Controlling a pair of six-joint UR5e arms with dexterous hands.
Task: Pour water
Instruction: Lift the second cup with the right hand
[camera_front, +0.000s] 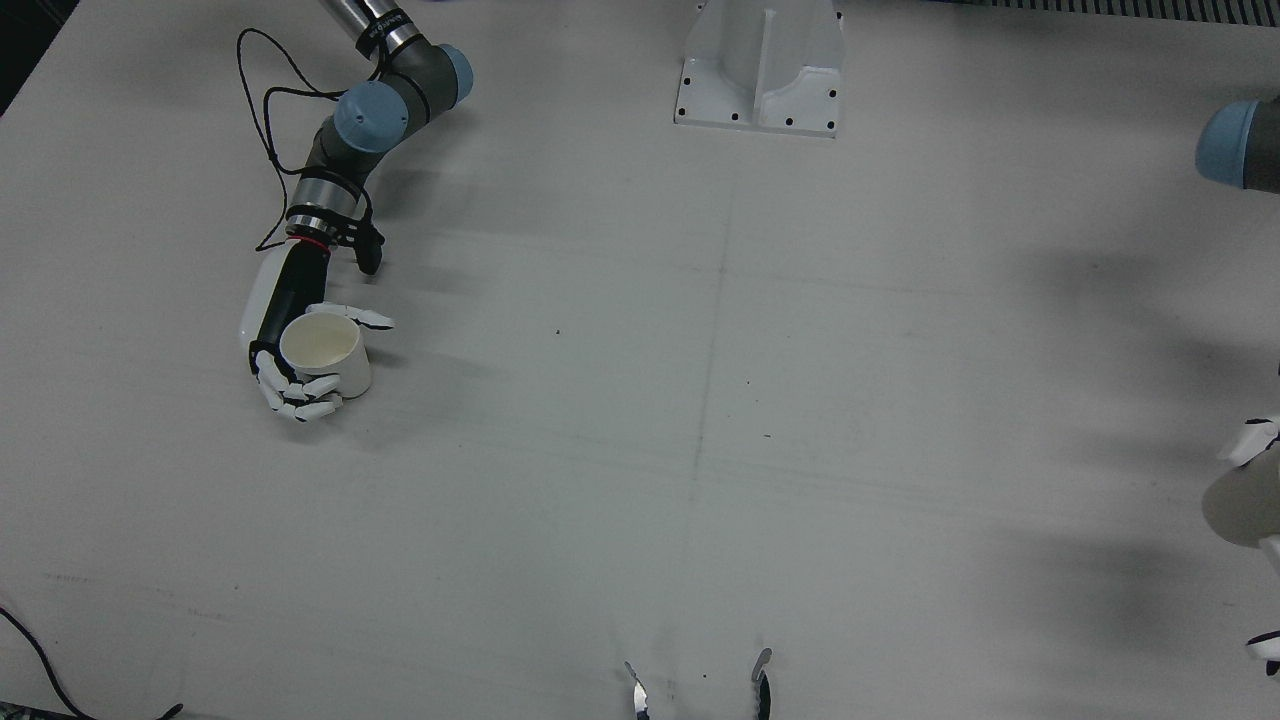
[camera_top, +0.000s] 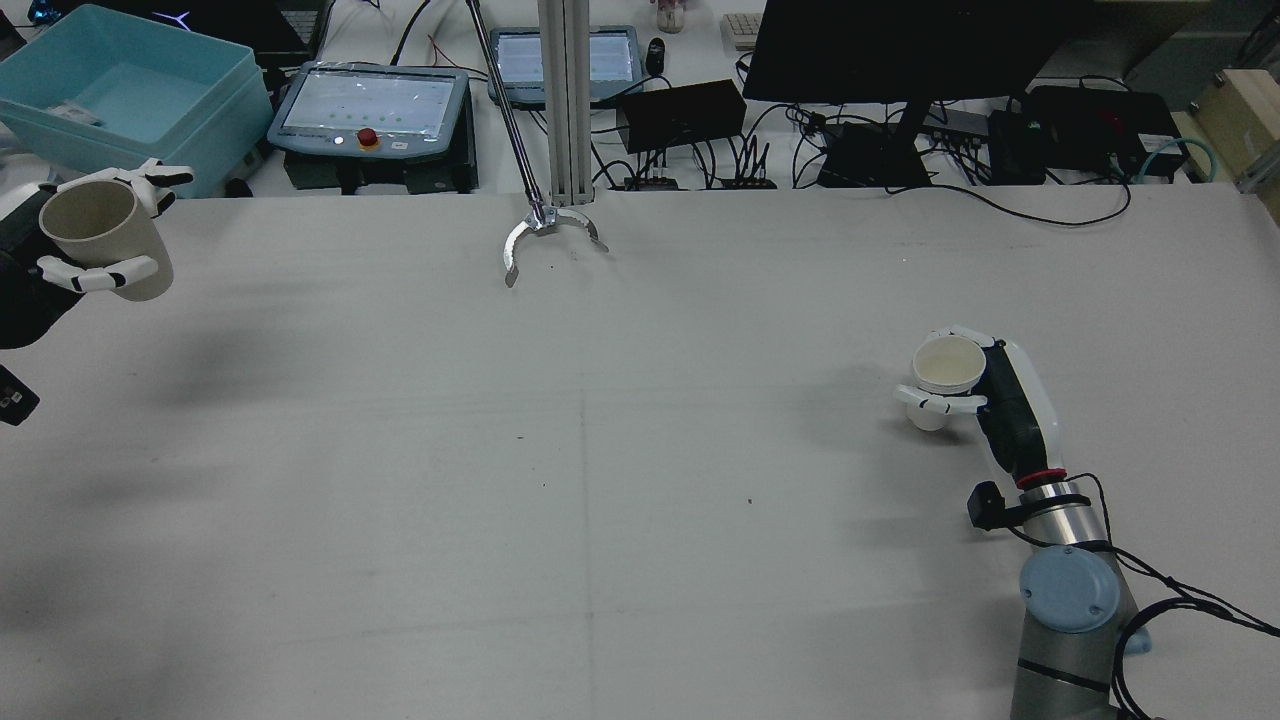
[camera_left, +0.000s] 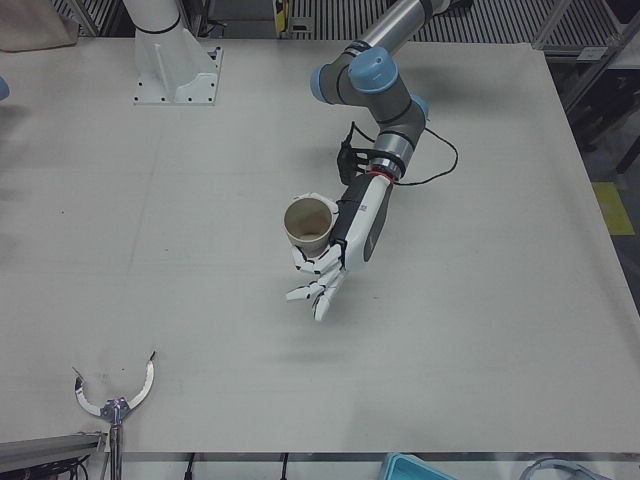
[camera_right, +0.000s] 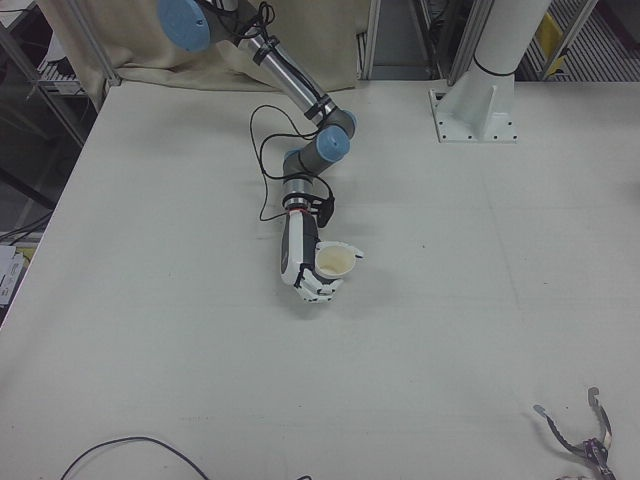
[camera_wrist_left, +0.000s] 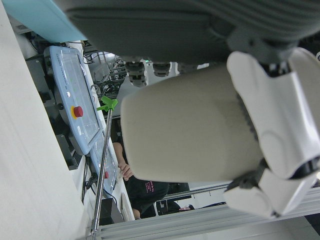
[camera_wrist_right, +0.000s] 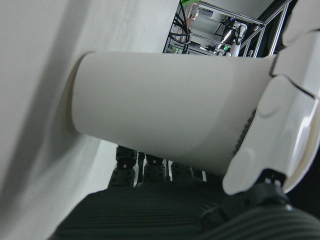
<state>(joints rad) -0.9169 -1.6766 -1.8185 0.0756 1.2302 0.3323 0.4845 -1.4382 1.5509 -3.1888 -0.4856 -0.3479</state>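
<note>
My right hand (camera_front: 290, 370) is shut on a white paper cup (camera_front: 325, 350) that stands upright on the table, left of centre in the front view. The same cup (camera_top: 945, 368) shows a pale inside in the rear view; I cannot make out any water in it. The right hand view has this cup (camera_wrist_right: 165, 115) with its base against the tabletop. My left hand (camera_top: 60, 285) is shut on a beige cup (camera_top: 100, 235), held upright well above the table, at the right edge of the front view. That cup (camera_left: 310, 225) also shows in the left-front view, and its side (camera_wrist_left: 190, 130) fills the left hand view.
A metal claw-shaped fitting (camera_top: 545, 235) on a pole sits at the operators' edge. A white pedestal (camera_front: 760, 70) stands at the robot's side. A blue bin (camera_top: 130, 90), control pendants (camera_top: 370, 105) and a monitor (camera_top: 900, 50) lie beyond the table. A black cable (camera_front: 270, 100) loops by the right arm.
</note>
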